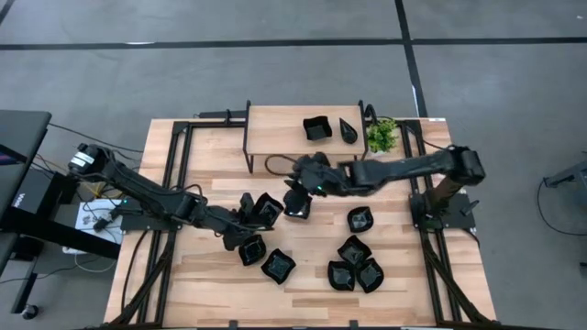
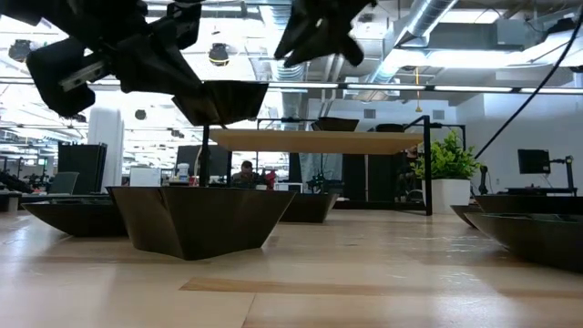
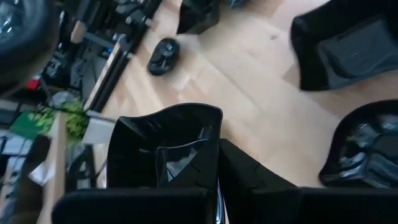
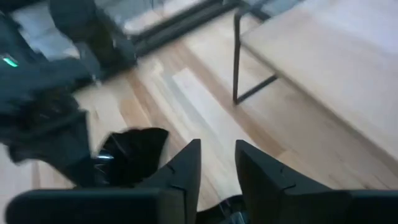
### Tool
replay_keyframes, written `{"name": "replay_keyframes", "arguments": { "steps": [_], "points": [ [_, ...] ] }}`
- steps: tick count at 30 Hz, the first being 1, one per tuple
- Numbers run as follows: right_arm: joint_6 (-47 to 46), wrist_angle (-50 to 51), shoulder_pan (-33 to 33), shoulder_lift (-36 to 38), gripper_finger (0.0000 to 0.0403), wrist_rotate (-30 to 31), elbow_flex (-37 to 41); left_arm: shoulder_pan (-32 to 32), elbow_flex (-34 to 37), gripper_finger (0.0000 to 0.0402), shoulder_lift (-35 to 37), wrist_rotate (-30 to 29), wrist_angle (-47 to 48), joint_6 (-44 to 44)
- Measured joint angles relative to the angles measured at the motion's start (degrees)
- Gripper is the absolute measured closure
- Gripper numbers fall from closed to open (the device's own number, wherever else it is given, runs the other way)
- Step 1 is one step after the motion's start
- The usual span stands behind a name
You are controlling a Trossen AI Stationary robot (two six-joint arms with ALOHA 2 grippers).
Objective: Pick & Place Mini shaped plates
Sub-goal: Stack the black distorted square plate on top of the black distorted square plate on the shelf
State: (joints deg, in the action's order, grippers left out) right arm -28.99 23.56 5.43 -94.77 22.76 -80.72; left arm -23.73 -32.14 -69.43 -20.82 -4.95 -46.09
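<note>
Small glossy black plates lie on the wooden table; several rest near the front, such as a plate and a plate. A square plate and a teardrop plate sit on the raised shelf. My left gripper is at mid-table, shut on a square-ish plate that is off the table. My right gripper hovers just to the right of it. It is open, and bare wood shows between its fingers. My left gripper holds the plate by its rim wall, on the side nearest the wrist. One finger lies against the outside of that wall; the plate hides the other. The fingers reach in from the table's left. The plate is lifted clear, roughly level, open side up.
A small green potted plant stands at the shelf's right end. The shelf's black legs rise behind the grippers. The two grippers are close together at mid-table. Bare wood lies along the near left part of the table.
</note>
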Motion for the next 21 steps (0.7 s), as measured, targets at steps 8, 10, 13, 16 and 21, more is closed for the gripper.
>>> {"name": "replay_keyframes", "arguments": {
  "steps": [8, 10, 13, 16, 21],
  "points": [
    [4.22, -1.14, -0.59, -6.31, 0.0253, -9.25, -2.28, -0.37, 0.0, 0.0394, -0.11, 1.02, -0.04, 2.16],
    [5.54, -2.06, 0.23, -7.16, 0.0238, -9.35, -2.87, -0.36, 0.0, 0.0393, -0.11, 1.48, 0.1, 2.62],
    [6.88, -2.39, 1.28, -7.73, 0.0214, -9.64, -3.92, -0.35, 0.0, 0.039, -0.11, 2.78, 0.28, 2.65],
    [6.65, -2.09, 1.74, -7.71, 0.0193, -10.82, -3.99, -0.35, 0.0, 0.0392, -0.11, 3.5, 0.63, 2.65],
    [6.62, -1.3, 1.68, -7.73, 0.0181, -10.69, -3.98, -0.28, 0.0, 0.0392, -0.11, 3.51, 0.72, 2.66]
  ]
}}
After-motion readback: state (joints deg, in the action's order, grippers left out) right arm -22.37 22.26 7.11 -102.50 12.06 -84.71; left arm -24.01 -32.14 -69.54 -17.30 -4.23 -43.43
